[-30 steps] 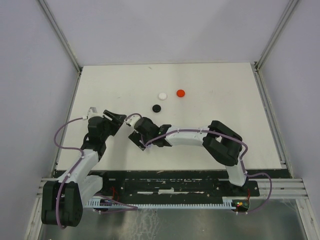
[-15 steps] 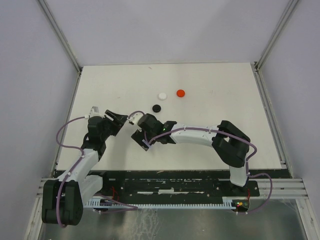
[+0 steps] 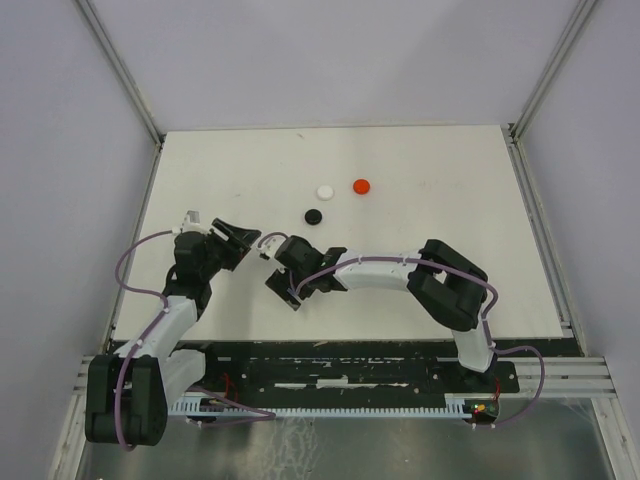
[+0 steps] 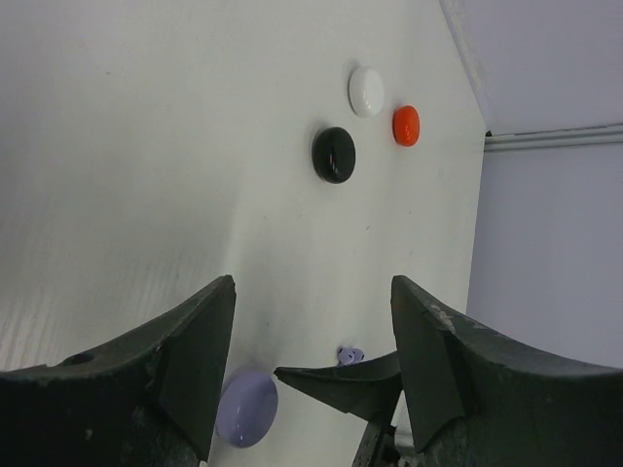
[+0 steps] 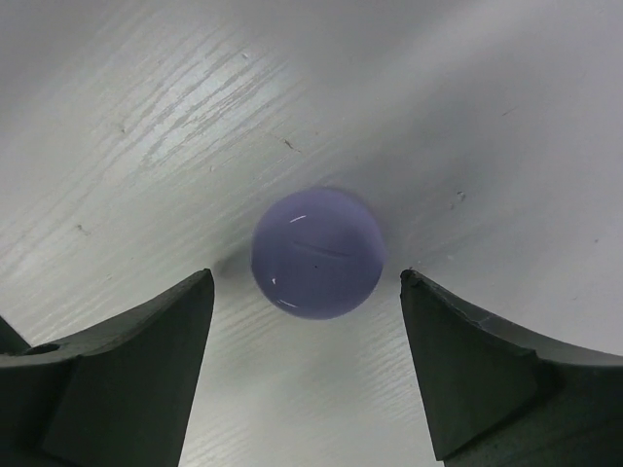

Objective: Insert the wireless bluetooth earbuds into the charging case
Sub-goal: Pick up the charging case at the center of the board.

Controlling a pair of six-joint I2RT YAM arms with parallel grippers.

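A round lavender charging case, lid closed, lies on the white table just ahead of my right gripper. That gripper is open, straddles the case and touches nothing. In the left wrist view the same case shows low down. Tiny lavender earbuds lie on the table beyond it, partly hidden behind one of the right gripper's fingers. My left gripper is open and empty, close beside the right one. From above, the left gripper and right gripper nearly meet and hide the case.
A black disc, a white disc and a red disc lie farther back on the table. Metal frame posts and grey walls rise on both sides.
My right gripper has drawn back slightly toward the near edge while staying over the lavender case. The left gripper has barely moved.
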